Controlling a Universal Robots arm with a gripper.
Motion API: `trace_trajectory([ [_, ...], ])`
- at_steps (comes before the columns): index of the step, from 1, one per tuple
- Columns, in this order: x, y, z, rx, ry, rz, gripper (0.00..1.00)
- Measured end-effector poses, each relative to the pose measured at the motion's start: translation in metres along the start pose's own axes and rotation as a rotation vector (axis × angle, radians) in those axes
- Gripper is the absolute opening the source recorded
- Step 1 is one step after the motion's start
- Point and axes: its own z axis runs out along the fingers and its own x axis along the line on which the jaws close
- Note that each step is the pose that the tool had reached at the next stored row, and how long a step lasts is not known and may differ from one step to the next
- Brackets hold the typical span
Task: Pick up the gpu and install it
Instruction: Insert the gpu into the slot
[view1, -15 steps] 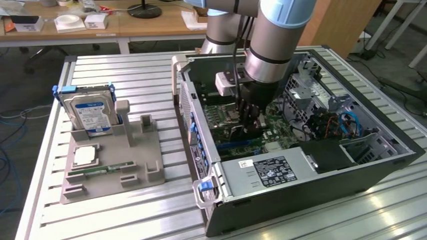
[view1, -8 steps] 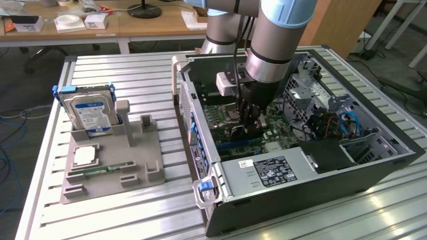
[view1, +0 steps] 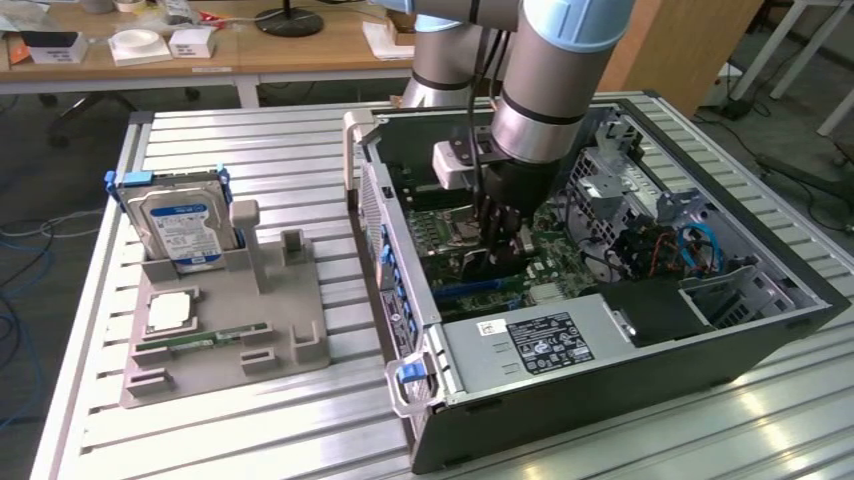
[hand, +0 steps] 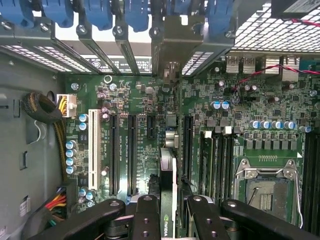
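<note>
Wrist view: gripper (hand: 167, 212) pinching gpu (hand: 167, 170) edge-on, inside the pc case (view1: 747, 340), right over mobo (hand: 150, 130) slots. Pickup done; card looks not yet seated.

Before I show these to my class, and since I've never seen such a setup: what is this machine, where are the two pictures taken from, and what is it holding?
The machine is a robot arm with a gripper on its end, reaching down into an open computer case that lies on a slatted metal table. The exterior view comes from a camera beside the table. The wrist view comes from a camera on the arm, looking down past the black fingers at the green motherboard. Between those fingers sits the gpu, a thin card seen edge-on, held above the board's slots. On the exterior view's left stands a grey holder with a hard drive upright in it.
</note>
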Motion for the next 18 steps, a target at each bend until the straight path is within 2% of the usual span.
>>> trace_trajectory([
  [4, -0.0001, 0.0001, -0.0033, -0.0001, 0.0002, 0.0, 0.26],
  [18, 0.0, 0.0001, -0.0034, 0.0002, 0.0001, 0.016, 0.26],
])
